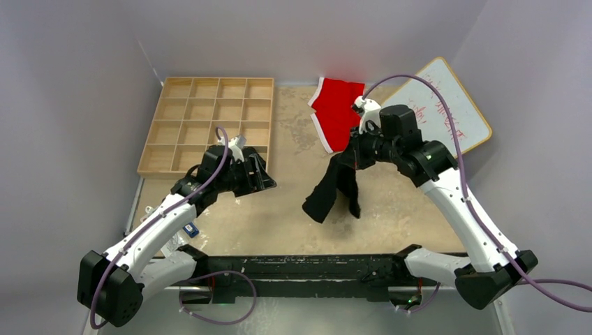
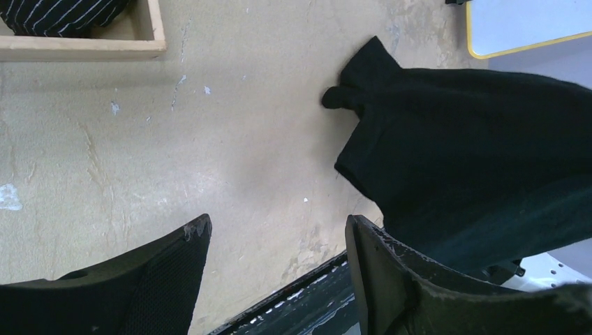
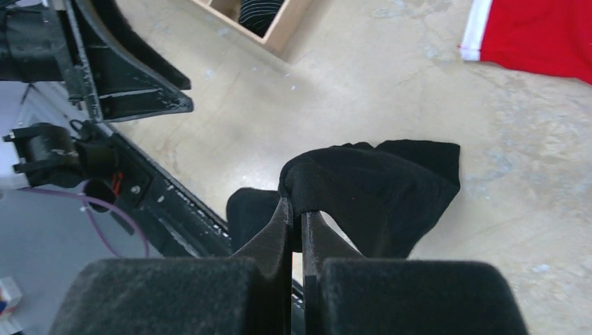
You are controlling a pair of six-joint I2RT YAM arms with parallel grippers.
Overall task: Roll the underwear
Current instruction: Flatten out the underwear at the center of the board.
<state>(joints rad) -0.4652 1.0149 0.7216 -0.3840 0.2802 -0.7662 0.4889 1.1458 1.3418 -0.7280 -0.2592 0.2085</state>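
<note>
The right tool (image 3: pixel 297 206) is clamped shut on a fold of the black underwear (image 1: pixel 334 190), which hangs over the middle of the table (image 1: pixel 279 216). The left tool (image 2: pixel 278 227) hovers empty, jaws apart, near the wooden tray (image 1: pixel 216 79) (a striped black pair (image 2: pixel 63 17) sits in its corner compartment).

No text, label, brand or number can be read anywhere. The whiteboard (image 1: pixel 450 115) at the far right of the tabletop (image 1: pixel 279 216) carries faint red marker strokes, too small and blurred to make out.
</note>
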